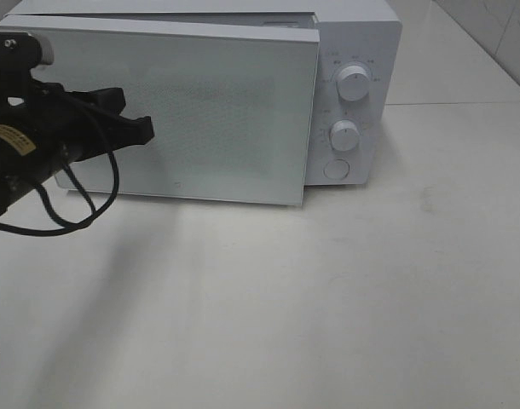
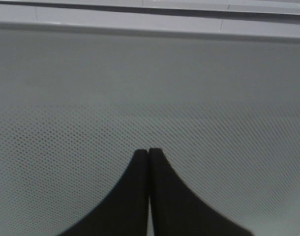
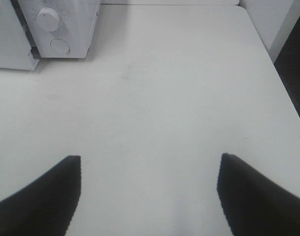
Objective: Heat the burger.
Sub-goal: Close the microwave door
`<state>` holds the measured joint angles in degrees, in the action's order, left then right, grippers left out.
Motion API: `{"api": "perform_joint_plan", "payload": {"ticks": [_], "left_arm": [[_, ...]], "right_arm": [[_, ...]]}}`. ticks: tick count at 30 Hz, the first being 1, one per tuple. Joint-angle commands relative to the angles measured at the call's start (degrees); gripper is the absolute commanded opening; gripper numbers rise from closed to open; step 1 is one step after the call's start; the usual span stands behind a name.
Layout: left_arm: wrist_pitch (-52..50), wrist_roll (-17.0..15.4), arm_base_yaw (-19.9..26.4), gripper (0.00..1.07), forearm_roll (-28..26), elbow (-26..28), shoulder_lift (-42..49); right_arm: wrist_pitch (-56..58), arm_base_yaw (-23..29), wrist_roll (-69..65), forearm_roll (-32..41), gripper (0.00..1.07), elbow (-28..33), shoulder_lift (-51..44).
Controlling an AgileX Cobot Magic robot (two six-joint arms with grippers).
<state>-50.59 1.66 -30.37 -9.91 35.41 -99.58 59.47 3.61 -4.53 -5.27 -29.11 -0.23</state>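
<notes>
The burger is nowhere to be seen in any of the 3 views, neither on the table (image 1: 328, 298) nor in either gripper; it may sit inside the white microwave (image 1: 354, 51), but the perforated door (image 1: 217, 111) hides the cavity and that cannot be confirmed. The door stands slightly ajar, its free edge proud of the control panel. The left gripper (image 1: 145, 128), its 2 black fingers pressed together with nothing between them, points at the door's mesh face near the hinge side; whether the tips touch it is not clear. The right gripper (image 3: 149, 158) hangs over bare tabletop well apart from the oven, jaws spread wide and empty. Judging by this, loading looks to be finished and the closing of the door is the step in hand. What is left: shut the door fully, then set the upper knob (image 1: 353, 83) and lower knob (image 1: 344, 135), above the round button (image 1: 337, 169), to start heating.
</notes>
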Motion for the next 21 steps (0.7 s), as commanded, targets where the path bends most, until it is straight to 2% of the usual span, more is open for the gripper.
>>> {"api": "perform_joint_plan", "payload": {"ticks": [1,6,13,21], "left_arm": [[2.6,2.7,-2.3,0.0,-5.0,3.3,-1.1],[3.4,4.8,-4.5,0.0,-7.6,7.6,-3.2],[8.5,5.1,-5.1,0.0,-10.0,14.8,-6.6],[9.5,5.3,-5.1,0.0,-10.4,19.9,-9.1]], "right_arm": [[-0.1,-0.2,0.3,-0.1,0.75,0.0,-1.5],[-0.1,-0.2,0.3,-0.1,0.75,0.0,-1.5],[-0.1,-0.2,0.3,-0.1,0.75,0.0,-1.5],[-0.1,-0.2,0.3,-0.1,0.75,0.0,-1.5]]}}
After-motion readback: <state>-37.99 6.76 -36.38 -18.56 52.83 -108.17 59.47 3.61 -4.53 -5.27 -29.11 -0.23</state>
